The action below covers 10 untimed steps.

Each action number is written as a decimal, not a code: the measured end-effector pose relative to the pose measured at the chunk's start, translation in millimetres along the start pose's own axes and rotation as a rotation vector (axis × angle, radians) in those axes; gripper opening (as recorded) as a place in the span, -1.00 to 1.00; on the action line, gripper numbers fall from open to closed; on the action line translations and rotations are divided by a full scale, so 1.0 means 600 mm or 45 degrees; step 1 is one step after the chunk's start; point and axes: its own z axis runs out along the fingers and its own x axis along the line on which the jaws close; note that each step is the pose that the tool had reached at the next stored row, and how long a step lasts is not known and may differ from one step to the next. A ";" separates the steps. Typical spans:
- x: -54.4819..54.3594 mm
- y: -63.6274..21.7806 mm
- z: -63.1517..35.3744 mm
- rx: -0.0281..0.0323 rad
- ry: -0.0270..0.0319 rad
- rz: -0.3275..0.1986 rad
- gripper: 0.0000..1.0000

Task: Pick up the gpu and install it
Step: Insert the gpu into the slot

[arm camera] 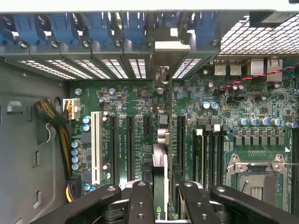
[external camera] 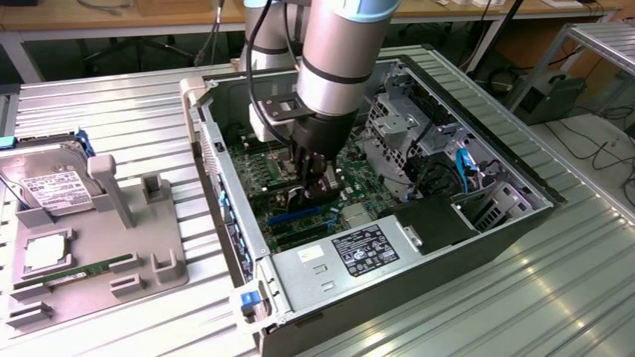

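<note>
Your black two-fingered gripper is clamped on the thin dark gpu card, held edge-on at frame centre inside the open grey computer case. You see it standing over the green motherboard among its black slots

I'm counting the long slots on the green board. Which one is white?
The white slot, at the end nearest the yellow-and-black cable bundle. Except for a blue one, all the other long slots are black, including those beside the gpu in the gripper.

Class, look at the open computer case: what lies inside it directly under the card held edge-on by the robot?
Under the gpu, gripped by the end effector, lies the green motherboard with black expansion slots. The slot directly beneath is covered by the card.
</note>
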 end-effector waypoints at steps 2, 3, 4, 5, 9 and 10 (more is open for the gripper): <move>0.000 0.004 0.003 0.0005 -0.0020 -0.001 -0.47; 0.000 0.005 0.005 0.0011 -0.0039 -0.001 -0.47; 0.000 0.005 0.007 0.0014 -0.0054 -0.001 -0.47; 0.000 0.005 0.009 0.0015 -0.0079 -0.002 -0.47; 0.000 0.005 0.012 0.0017 -0.0182 -0.002 -0.47; 0.000 0.005 0.013 0.0016 -0.0221 -0.002 -0.47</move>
